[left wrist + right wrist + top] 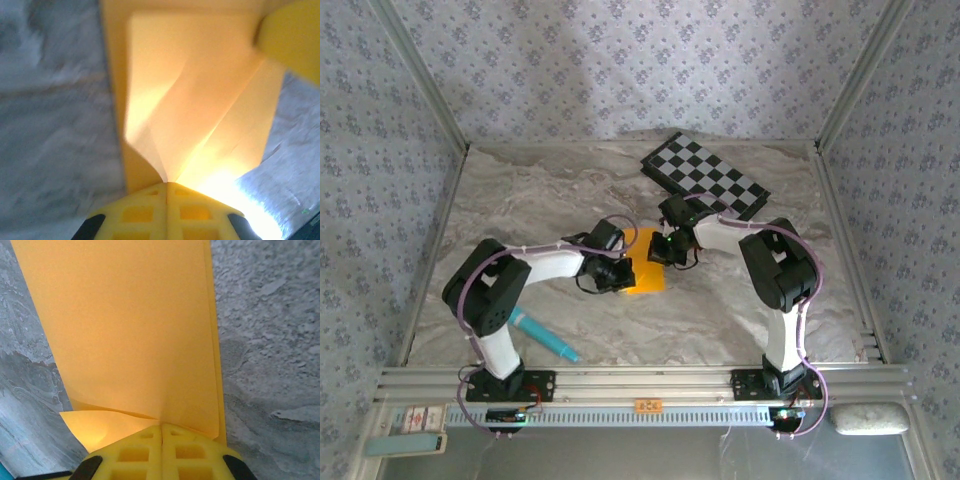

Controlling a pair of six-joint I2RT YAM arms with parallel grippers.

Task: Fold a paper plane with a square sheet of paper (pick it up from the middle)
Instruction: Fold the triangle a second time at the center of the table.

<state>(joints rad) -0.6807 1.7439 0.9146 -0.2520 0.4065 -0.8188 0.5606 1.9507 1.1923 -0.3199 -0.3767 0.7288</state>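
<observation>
Left gripper (pixel 166 187) and right gripper (pixel 161 427) each clamp the thin orange-yellow square sheet of paper (pixel 646 277) from opposite sides, bending it, apparently to make a fold.

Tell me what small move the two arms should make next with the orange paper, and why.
Probably ease the sheet of paper down flat onto the table and press the crease: the left gripper and right gripper are both shut on its edges, and it bows with soft, unflattened folds.
</observation>
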